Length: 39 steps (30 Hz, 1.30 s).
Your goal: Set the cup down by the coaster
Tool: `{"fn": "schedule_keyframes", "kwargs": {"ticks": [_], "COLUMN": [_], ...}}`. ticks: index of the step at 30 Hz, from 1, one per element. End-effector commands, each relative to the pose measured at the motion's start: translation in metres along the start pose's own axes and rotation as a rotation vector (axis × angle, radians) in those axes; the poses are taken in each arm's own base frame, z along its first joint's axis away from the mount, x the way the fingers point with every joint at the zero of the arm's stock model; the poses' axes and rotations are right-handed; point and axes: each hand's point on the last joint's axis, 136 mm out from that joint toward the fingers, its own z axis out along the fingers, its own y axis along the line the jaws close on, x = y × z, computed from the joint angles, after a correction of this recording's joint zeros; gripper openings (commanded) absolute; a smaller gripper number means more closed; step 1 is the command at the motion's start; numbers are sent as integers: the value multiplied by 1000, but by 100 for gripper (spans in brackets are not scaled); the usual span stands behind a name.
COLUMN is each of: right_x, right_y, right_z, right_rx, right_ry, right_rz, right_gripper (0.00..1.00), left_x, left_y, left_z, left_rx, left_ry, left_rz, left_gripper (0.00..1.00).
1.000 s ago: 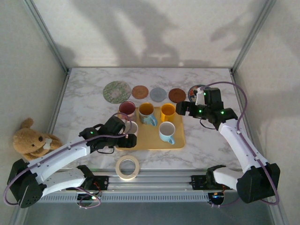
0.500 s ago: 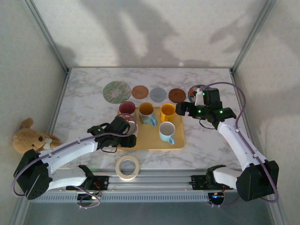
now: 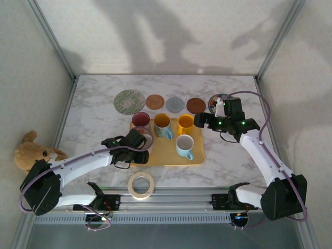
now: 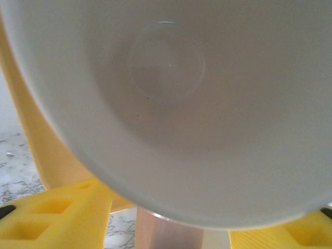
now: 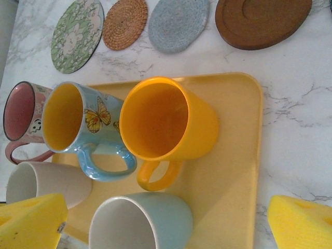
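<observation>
The grasp is in hand: the white cup (image 4: 171, 104) sits on the tray (image 3: 199, 155) between the left claw's (image 3: 141, 147) pads, and whether it is clamped cannot be told. The right claw (image 3: 203, 121) is held wide apart. A firm grip, then carriage to the coasters (image 3: 154, 101), is required next.

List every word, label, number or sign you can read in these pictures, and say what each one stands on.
No readable text in any view.
Blue mug: a butterfly picture, no words.
Pink mug: a small white mark on its side, too blurred to read.
Dark printed coaster at the right end of the row: its pattern is too small to read.
</observation>
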Motion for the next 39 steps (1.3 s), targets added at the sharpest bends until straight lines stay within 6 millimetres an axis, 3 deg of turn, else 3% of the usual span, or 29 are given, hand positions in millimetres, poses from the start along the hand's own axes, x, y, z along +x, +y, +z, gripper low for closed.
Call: {"fn": "schedule_keyframes", "kwargs": {"ticks": [1,21,39], "right_x": [2,10,7], "right_y": [0,36,39], "right_z": [5,9,14], "right_rx": [-4,-189,-178], "right_ry": [-4,24,31], "right_rz": [-2,-116,-139], "right_gripper": [99,99,99], "left_x": [-7,-15,-22], "left_y": [1,1,0], "left_z": [-1,6,1], "left_rx": [-21,-55,-58], "left_ry": [-33,-39,-60], "left_rz": [18,42,44], "left_gripper": [56,43,24]}}
